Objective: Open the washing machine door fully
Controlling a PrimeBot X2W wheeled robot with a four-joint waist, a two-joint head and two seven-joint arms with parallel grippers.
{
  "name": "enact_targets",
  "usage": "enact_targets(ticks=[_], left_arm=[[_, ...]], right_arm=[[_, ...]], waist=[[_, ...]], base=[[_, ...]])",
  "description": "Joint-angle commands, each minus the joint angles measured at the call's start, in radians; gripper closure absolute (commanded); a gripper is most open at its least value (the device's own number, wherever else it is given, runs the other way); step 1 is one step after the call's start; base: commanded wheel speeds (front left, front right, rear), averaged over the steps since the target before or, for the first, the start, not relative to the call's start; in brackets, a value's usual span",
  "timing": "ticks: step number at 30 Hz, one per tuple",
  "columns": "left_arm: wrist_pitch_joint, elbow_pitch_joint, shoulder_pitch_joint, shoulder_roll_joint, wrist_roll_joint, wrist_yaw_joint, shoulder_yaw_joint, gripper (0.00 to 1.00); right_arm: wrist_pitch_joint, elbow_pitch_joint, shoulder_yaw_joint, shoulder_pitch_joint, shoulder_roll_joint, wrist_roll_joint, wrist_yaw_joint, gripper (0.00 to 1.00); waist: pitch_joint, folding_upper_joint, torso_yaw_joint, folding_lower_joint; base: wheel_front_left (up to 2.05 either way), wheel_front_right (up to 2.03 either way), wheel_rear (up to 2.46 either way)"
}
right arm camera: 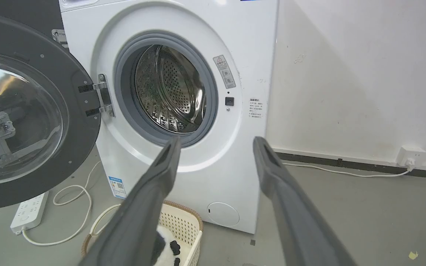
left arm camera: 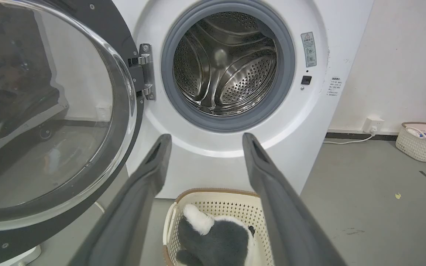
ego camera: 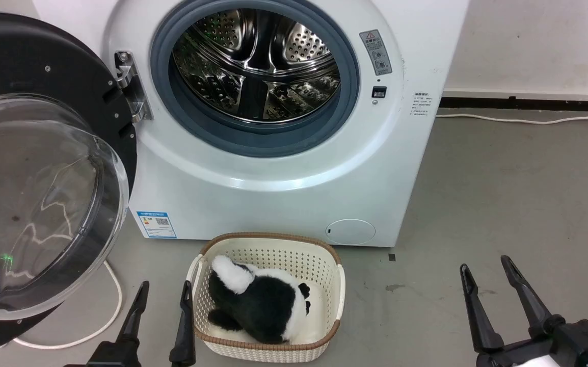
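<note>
Washing machine door (ego camera: pixel 29 61), frame left, stands wide; likely heavy, rigid, slick; best pushed at black rim; left gripper (ego camera: pixel 166 285), right gripper (ego camera: pixel 485 265): fingers apart, empty

place: laundry corner | evidence: front-loading washing machine (ego camera: pixel 273 204), wicker-rimmed basket (ego camera: pixel 268 237), grey floor (ego camera: pixel 503 204), plain white wall (right arm camera: pixel 346 74), power strip (right arm camera: pixel 28 212)

No wording can be read. On the front of the washing machine (ego camera: pixel 273 204) stand a blue label (ego camera: pixel 156 225) with a QR code (print too small), a grey warning sticker (ego camera: pixel 375 52) topped by a red triangle sign, and a block of tiny black print (ego camera: pixel 421 103).
</note>
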Motion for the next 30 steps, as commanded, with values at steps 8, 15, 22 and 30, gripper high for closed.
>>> enact_targets(ticks=[8,15,22,30], left_arm=[[-0.005,0.018,0.006,-0.019,0.004,0.007,0.001,0.00],[-0.005,0.020,0.004,-0.020,0.009,0.007,0.006,0.00],[-0.005,0.018,0.002,-0.022,0.013,0.007,0.005,0.00],[0.001,0.017,0.000,-0.024,0.009,0.006,0.006,1.00]], right_arm=[[-0.004,0.003,0.007,0.013,0.005,0.006,0.001,0.00],[-0.004,0.007,0.012,0.011,0.005,0.006,0.001,0.00],[-0.005,0.007,0.009,0.009,0.005,0.010,0.001,0.00],[0.001,0.006,0.008,-0.001,0.000,0.009,0.000,1.00]], waist=[[-0.003,0.0000,0.003,0.0000],[-0.005,0.0000,0.000,0.0000],[-0.002,0.0000,0.000,0.0000],[0.001,0.0000,0.002,0.0001]], base=[[0.00,0.00,0.00],[0.00,0.00,0.00],[0.00,0.00,0.00],[0.00,0.00,0.00]])
